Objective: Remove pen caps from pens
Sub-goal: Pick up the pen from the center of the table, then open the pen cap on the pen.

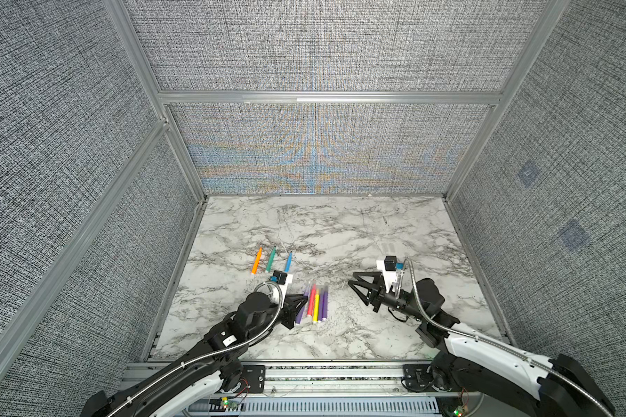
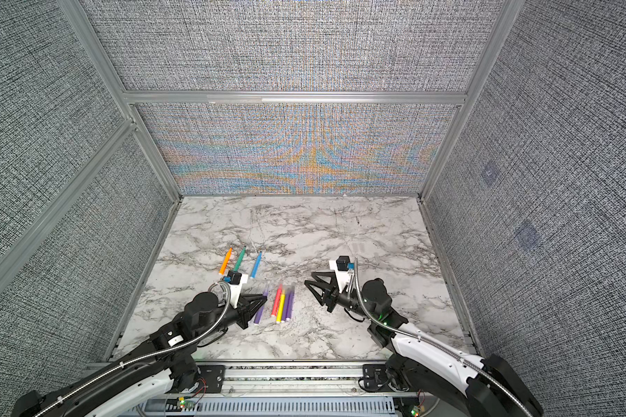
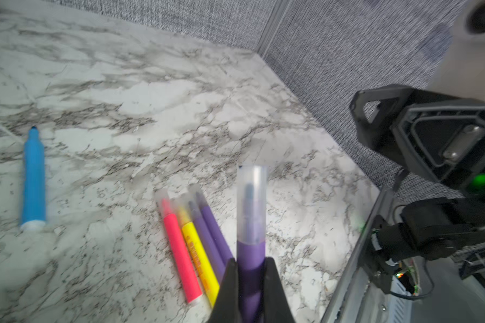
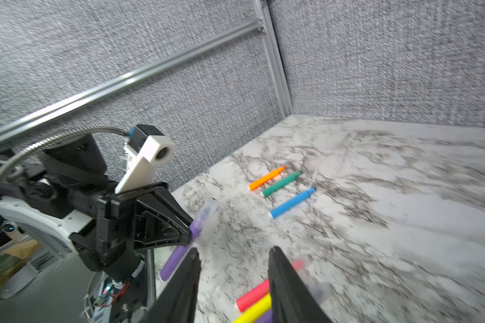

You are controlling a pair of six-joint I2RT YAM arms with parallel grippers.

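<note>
Gripping a purple pen [image 3: 251, 247] tightly just beside the four lying pens [image 3: 192, 246], the left gripper [image 3: 251, 263] offers its clear cap [image 3: 251, 204], which the part-open, empty right gripper [image 4: 234, 250] should probably pinch and pull off.

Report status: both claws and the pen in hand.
Left claw shut on slim purple marker pen, clear plastic cap on. Right claw open, empty, short of the cap. Nothing blocking between.
</note>
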